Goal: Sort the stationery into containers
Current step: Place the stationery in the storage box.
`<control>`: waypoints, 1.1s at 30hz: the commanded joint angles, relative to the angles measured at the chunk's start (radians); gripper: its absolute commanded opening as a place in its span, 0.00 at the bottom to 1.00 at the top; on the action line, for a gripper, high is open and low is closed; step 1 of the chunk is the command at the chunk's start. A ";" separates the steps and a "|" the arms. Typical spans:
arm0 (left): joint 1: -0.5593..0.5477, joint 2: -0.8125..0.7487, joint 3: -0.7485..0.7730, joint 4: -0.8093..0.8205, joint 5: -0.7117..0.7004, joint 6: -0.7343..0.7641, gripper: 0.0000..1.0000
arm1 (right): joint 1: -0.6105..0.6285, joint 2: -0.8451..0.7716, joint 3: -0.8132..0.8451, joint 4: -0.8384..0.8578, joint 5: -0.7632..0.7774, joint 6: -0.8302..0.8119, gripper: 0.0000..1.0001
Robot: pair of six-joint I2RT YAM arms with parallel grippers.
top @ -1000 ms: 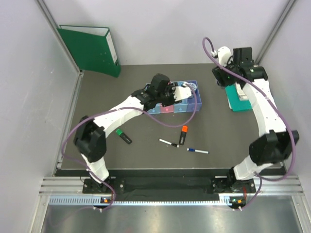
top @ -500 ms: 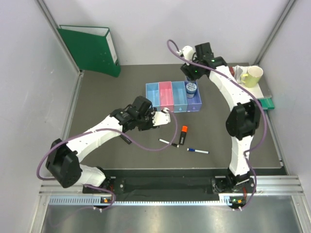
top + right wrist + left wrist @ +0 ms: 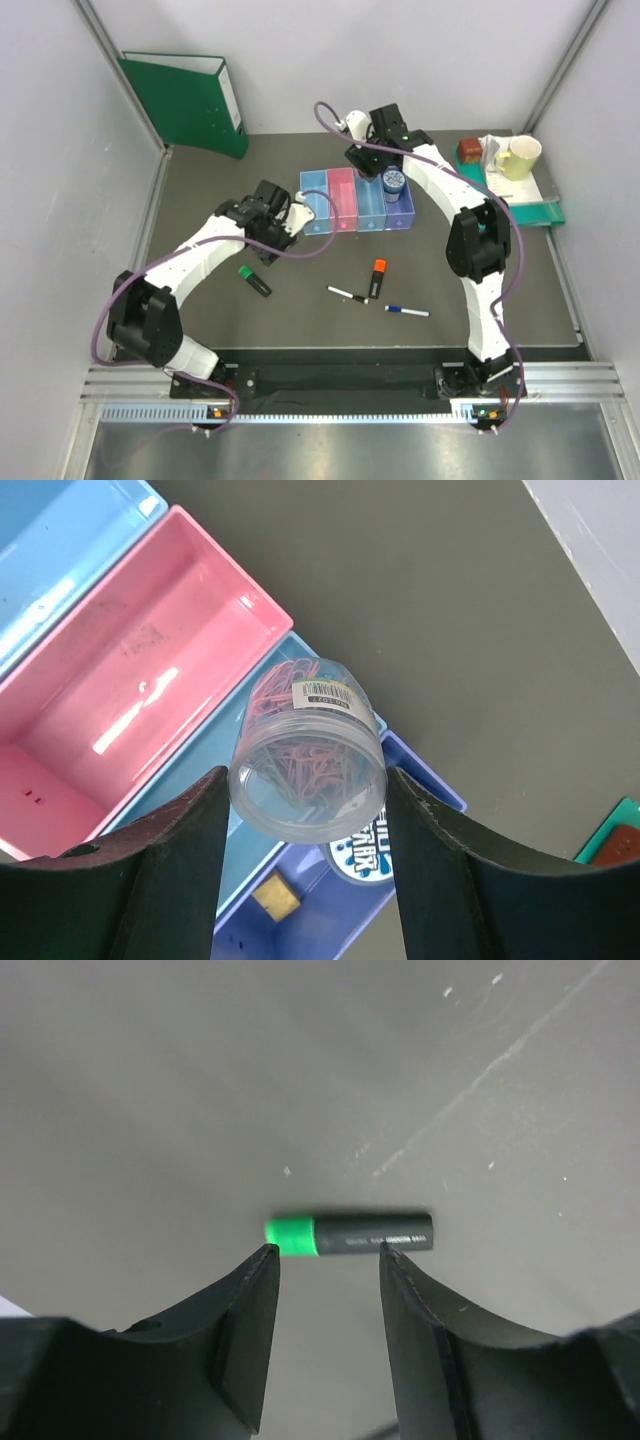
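Left gripper is hung over the mat with fingers spread and nothing pinched. Green-capped highlighter is seen lying flat just beyond the tips, near-left of the bins. For a clean pick, the black barrel should be straddled across its width and the jaws lowered until the mat is nearly touched. Orange-capped highlighter, a white pen and a second pen are seen on the near mat. Right gripper is pinched on a clear cup, round, packed with pink-purple clips, barcode sticker on the curved side. It is held over the blue bin and should be lowered inside the walls before release.
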 commanded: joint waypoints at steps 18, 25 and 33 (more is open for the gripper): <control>0.102 0.063 -0.094 -0.105 0.071 -0.250 0.48 | 0.022 -0.078 -0.159 0.112 0.016 -0.024 0.38; 0.123 0.105 -0.095 -0.078 0.055 -0.254 0.48 | 0.026 -0.046 -0.084 0.120 0.036 -0.047 0.53; 0.148 0.220 -0.035 -0.081 0.005 -0.289 0.47 | 0.035 -0.086 -0.090 0.129 0.032 -0.054 0.91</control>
